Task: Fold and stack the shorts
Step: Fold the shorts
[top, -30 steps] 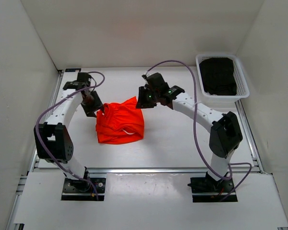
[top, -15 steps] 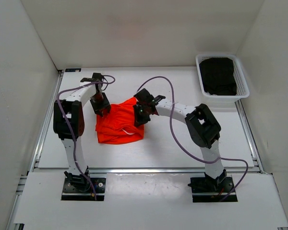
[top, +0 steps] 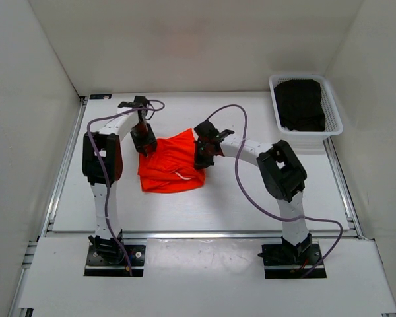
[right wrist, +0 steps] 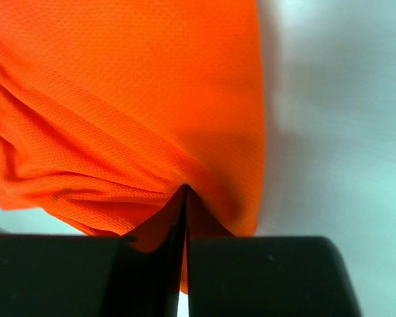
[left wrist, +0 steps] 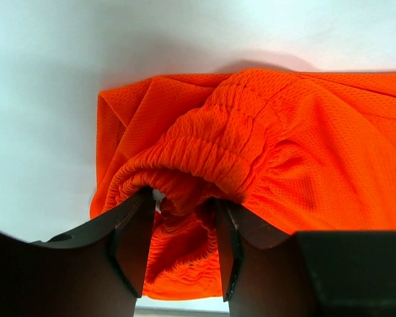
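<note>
The orange-red shorts [top: 173, 162] lie bunched on the white table between the two arms. My left gripper [top: 145, 142] sits at their far left corner. In the left wrist view its fingers are partly open at the gathered elastic waistband [left wrist: 211, 145], and fabric fills the gap at the left gripper [left wrist: 183, 221]. My right gripper [top: 201, 158] is at the shorts' right edge. In the right wrist view the right gripper [right wrist: 185, 198] is shut, pinching a fold of the shorts [right wrist: 119, 99]. A bit of white drawstring [top: 180, 176] shows near the front.
A white basket [top: 305, 78] holding dark folded clothes [top: 300, 102] stands at the back right corner. White walls enclose the table on the left, back and right. Purple cables loop above both arms.
Both arms came down onto the shorts. The right gripper closed on the fabric's right edge and the left narrowed on the waistband. The shorts shifted slightly right and away.
</note>
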`<action>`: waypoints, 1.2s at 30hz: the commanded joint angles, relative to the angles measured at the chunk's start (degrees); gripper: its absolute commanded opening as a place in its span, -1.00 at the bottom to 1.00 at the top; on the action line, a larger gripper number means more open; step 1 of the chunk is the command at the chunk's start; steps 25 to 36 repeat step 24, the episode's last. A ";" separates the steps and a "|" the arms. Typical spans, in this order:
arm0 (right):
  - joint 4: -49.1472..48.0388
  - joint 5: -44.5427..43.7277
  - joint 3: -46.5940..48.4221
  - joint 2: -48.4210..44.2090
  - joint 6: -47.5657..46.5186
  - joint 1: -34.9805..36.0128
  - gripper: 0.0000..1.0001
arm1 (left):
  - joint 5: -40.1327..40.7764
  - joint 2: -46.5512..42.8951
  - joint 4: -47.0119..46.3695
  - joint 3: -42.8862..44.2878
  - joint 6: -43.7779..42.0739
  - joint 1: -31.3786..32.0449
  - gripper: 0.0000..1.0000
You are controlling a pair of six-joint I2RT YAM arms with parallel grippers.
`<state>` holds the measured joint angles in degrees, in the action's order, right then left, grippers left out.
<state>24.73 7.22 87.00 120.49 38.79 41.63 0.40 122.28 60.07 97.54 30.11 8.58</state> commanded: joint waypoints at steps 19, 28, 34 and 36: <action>16.47 -40.79 -11.93 -53.04 -6.54 -4.45 1.00 | 1.27 -43.93 2.70 0.88 -0.94 3.20 0.98; 20.52 -43.16 -19.58 -60.79 -4.00 -4.98 1.00 | 2.66 -60.29 -5.05 -14.03 1.97 2.68 0.98; 20.52 -43.16 -19.58 -60.79 -4.00 -4.98 1.00 | 2.66 -60.29 -5.05 -14.03 1.97 2.68 0.98; 20.52 -43.16 -19.58 -60.79 -4.00 -4.98 1.00 | 2.66 -60.29 -5.05 -14.03 1.97 2.68 0.98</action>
